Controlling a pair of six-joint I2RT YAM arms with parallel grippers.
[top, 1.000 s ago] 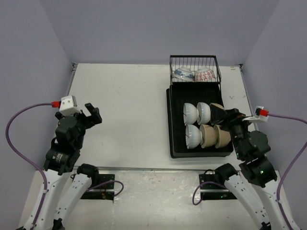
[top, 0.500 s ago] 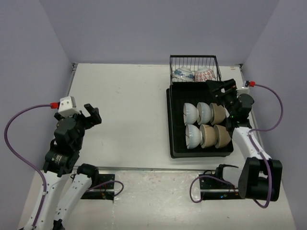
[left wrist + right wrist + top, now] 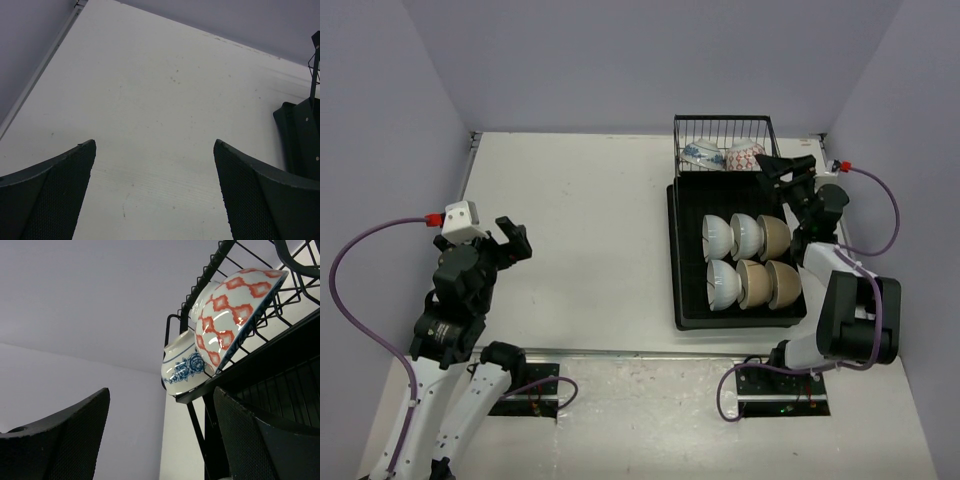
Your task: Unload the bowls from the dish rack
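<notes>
Eight bowls (image 3: 755,283) sit in the dish rack (image 3: 673,250), and both hands hold nothing.
Six of them, white and tan, stand on edge in two rows in the black tray. A red-patterned bowl (image 3: 230,315) and a blue-and-white bowl (image 3: 182,367) lean in the wire basket (image 3: 725,128) at its far end. The right hand (image 3: 768,170), fingers apart, hovers just beside the basket's near right corner. The left hand (image 3: 512,238), spread wide, hangs over the counter (image 3: 580,220), well apart from the rack.

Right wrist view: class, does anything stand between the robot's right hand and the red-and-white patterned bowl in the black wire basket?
Only the black wire basket: its frame bar runs just below the red-and-white patterned bowl, between it and the open right hand. The bowl's patterned side shows uncovered.
</notes>
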